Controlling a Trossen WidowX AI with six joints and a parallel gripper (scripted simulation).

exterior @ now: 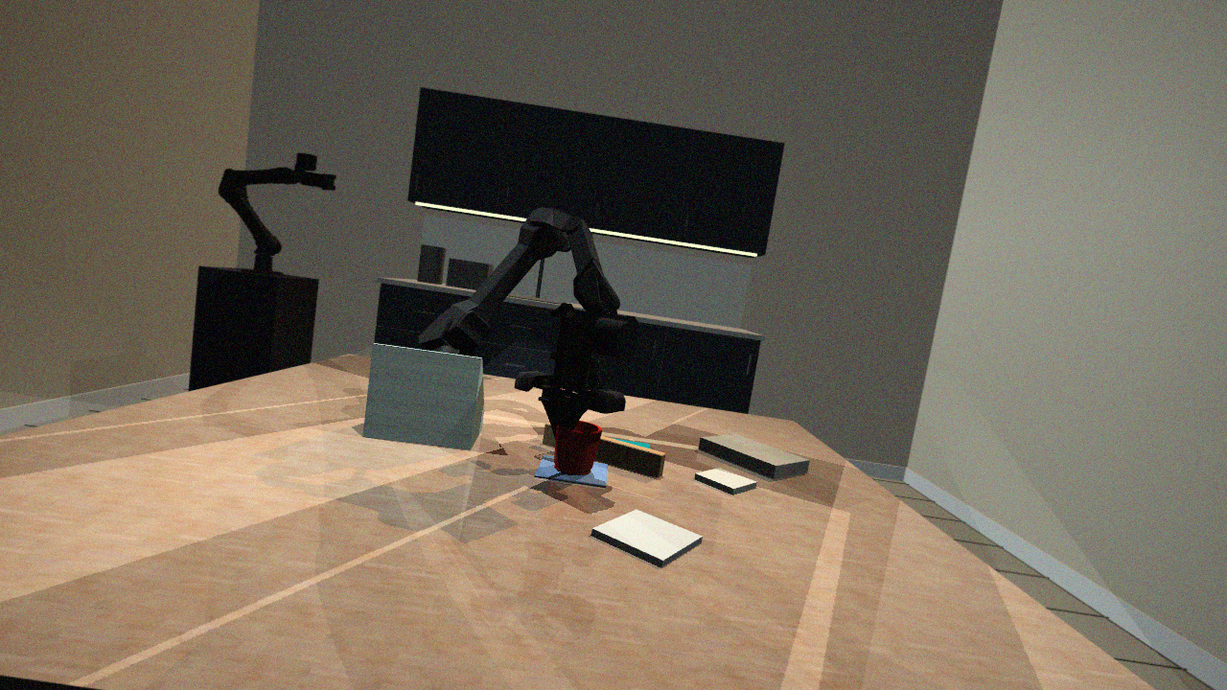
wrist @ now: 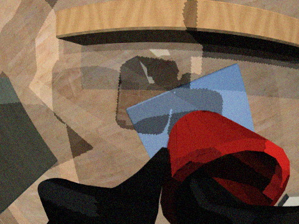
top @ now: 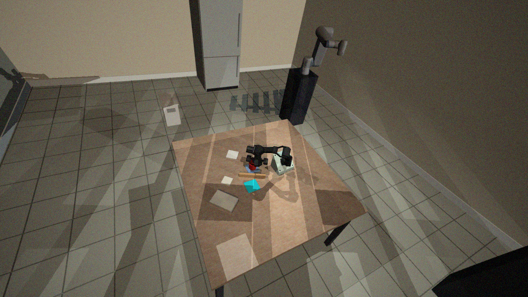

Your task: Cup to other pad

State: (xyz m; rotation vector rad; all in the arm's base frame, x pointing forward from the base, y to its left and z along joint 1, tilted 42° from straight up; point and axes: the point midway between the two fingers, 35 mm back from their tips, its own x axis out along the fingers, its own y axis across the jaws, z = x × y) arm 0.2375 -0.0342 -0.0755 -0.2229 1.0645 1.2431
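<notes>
RED CUP, RIM-GRIPPED ON BLUE PAD; BAR BETWEEN PADS

1. Table [top: 288,229] [exterior: 343,600] [wrist: 103,162], wood, lower ctr of top view. Bears all below.
2. Arm [top: 271,149] [exterior: 506,274], blk, reaching over ctr.
3. Block [top: 279,169] [exterior: 425,394] [wrist: 22,149], pale grn, L of exterior frame, L edge of wrist frame.
4. Bar [top: 252,175] [exterior: 635,456] [wrist: 124,15], wooden, btwn the pads. Risk: low carry clips cup or fingers on it, jolting the load.
5. Cyan pad [top: 252,185] [exterior: 635,443], prob. destination. Whole in top view, mere sliver behind bar in exterior, absent from wrist.
6. Blue pad [top: 248,170] [exterior: 548,471] [wrist: 218,81], under cup.
7. Cup [top: 252,166] [exterior: 576,450] [wrist: 199,134], red, approx. upright on blue pad per exterior. Its foot on the pad is hidden in wrist view; mouth shows there, but marbles can't be made out.
8. Gripper [top: 253,161] [exterior: 564,426] [wrist: 170,154], clamped on cup wall: one finger inside, one outside. Wrist shows this; exterior & top don't. Risks: one-sided pinch may let cup swing or slip, tipping marbles out; inner finger could snag rim on release if withdrawn before opening enough.
</notes>
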